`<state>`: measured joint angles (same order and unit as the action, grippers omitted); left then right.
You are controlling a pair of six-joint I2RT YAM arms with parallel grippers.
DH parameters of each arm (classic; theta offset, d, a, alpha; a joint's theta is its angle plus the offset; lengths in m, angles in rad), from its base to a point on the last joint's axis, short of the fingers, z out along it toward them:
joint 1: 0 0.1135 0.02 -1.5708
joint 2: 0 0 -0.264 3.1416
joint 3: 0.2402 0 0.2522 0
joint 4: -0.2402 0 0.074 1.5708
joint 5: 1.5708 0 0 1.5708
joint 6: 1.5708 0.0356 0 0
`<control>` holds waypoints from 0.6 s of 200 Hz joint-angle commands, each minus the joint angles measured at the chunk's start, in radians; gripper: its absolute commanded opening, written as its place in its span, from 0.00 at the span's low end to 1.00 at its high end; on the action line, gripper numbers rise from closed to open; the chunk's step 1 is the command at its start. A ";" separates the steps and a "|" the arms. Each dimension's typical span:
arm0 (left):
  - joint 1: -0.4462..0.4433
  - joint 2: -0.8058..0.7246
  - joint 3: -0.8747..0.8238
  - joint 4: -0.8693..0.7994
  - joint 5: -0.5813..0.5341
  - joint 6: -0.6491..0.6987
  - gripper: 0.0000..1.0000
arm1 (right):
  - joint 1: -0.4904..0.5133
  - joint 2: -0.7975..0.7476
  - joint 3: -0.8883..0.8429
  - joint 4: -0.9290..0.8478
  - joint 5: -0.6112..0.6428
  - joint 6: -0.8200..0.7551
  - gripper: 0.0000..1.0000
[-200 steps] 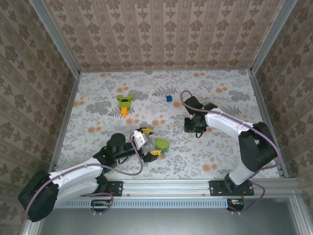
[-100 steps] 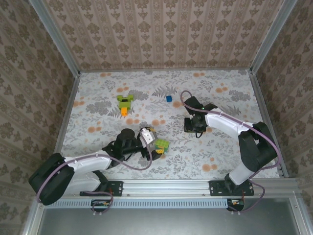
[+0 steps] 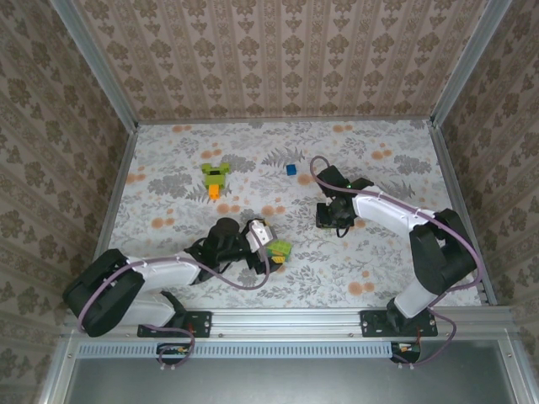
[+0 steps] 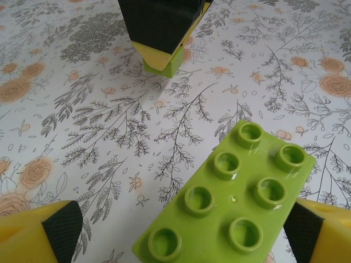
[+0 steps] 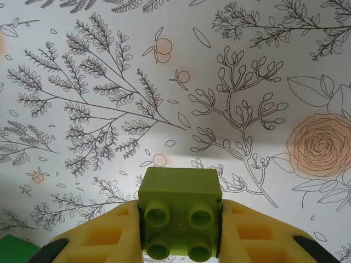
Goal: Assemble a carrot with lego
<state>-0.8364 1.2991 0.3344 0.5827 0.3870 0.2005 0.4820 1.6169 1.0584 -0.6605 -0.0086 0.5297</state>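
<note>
In the left wrist view, the left fingers (image 4: 38, 238) are seen spread wide, low over the flowered bench (image 4: 98, 126). A lime-green eight-stud brick (image 4: 230, 205) lies flat between them, studs up and turned at an angle. It is placed far toward the finger at the right of that picture, whose black pad is just beside one corner of the brick; whether they touch cannot be told. The other finger is well apart from it. In the top view, this brick (image 3: 280, 249) is found near the front middle of the bench (image 3: 379, 269), at the end of the left arm (image 3: 168, 271).

The right fingers (image 5: 104, 235) are pressed on a lime-green four-stud brick (image 5: 180, 213), which is pinched by its two sides, with the studs turned toward the camera. A dark green piece (image 5: 11, 247) is cut by the lower left edge of that view.

The carrot (image 3: 216, 177), lime green with an orange tip (image 3: 215, 191), lies at the far left of the bench, well apart from both pairs of fingers. A small blue brick (image 3: 290, 169) lies to its right.
</note>
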 commanded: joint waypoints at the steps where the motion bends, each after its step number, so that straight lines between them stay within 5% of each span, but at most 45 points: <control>1: 0.004 0.004 0.022 0.022 0.044 0.031 0.93 | -0.002 0.018 0.021 -0.012 -0.006 -0.005 0.29; 58: 0.004 -0.004 0.025 0.006 0.091 0.029 0.76 | 0.001 0.026 0.028 -0.019 0.000 -0.002 0.29; 120: 0.002 -0.010 0.015 0.008 0.111 0.007 0.73 | 0.007 0.023 0.032 -0.026 0.009 0.000 0.29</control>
<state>-0.8364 1.3006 0.3347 0.5838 0.4648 0.2176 0.4824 1.6337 1.0657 -0.6609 -0.0082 0.5297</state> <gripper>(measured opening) 0.736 0.303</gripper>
